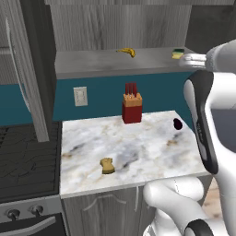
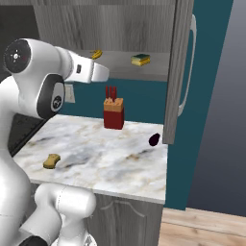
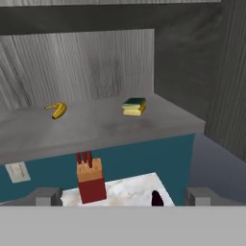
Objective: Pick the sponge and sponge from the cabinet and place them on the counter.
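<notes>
Two dark finger tips (image 3: 48, 196) stand at the bottom of the hand view, far apart and with nothing between them: the gripper (image 3: 125, 197) is spread wide and empty, pointed at the open cabinet (image 3: 96, 57). Ahead of it, on the grey shelf (image 3: 96, 129), the rectangular yellow sponge with the dark green top (image 3: 134, 106) lies toward the right end, well apart from a banana (image 3: 57, 110) further left on the same shelf. Below the shelf, against the teal wall, a red knife block (image 3: 91, 180) stands upright on the marble counter (image 1: 138, 152), with a small dark purple object (image 3: 156, 198), too small to name, to its right near the counter's edge. The tan-yellow sponge with the pinched waist (image 1: 107, 166) already rests on the counter near its front edge, well apart from the knife block. A white wall outlet (image 1: 80, 96) sits left of the block, and the black stovetop (image 1: 27, 156) adjoins the counter on the left.
</notes>
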Available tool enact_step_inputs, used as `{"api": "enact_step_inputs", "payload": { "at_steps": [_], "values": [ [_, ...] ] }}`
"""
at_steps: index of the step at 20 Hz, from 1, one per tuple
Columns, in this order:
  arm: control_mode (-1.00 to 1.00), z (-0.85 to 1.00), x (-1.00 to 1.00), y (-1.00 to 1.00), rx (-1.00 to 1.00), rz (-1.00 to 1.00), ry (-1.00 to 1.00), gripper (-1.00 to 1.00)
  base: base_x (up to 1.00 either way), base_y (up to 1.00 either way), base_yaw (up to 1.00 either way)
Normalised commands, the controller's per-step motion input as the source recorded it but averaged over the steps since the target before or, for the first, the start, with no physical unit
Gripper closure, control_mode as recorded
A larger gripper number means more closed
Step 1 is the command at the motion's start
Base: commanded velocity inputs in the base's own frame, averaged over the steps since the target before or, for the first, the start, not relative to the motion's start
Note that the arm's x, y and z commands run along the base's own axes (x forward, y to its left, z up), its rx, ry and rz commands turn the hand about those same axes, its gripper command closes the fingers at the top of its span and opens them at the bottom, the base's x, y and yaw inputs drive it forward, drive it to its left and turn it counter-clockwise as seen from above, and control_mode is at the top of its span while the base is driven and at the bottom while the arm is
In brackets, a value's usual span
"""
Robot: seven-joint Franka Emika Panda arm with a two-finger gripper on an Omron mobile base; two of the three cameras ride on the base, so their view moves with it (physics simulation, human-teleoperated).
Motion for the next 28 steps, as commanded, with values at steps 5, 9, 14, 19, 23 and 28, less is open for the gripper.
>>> {"api": "enact_step_inputs", "payload": {
  "at_steps": [5, 9, 14, 19, 23, 28],
  "values": [
    [-1.00, 0.00, 0.25, -0.05, 0.00, 0.00, 0.00, -1.00, 0.00, 0.00, 0.00],
    [-1.00, 0.00, 0.18, -0.06, 0.00, 0.00, 0.00, -1.00, 0.00, 0.00, 0.00],
    [-1.00, 0.00, 0.16, -0.06, 0.00, 0.00, 0.00, -1.00, 0.00, 0.00, 0.00],
    [-1.00, 0.00, 0.19, -0.11, 0.00, 0.00, 0.00, -1.00, 0.00, 0.00, 0.00],
    [-1.00, 0.00, 0.20, -0.12, 0.00, 0.00, 0.00, -1.00, 0.00, 0.00, 0.00],
    [-1.00, 0.00, 0.16, -0.06, 0.01, 0.00, 0.00, -1.00, 0.00, 0.00, 0.00]
  ]
}}
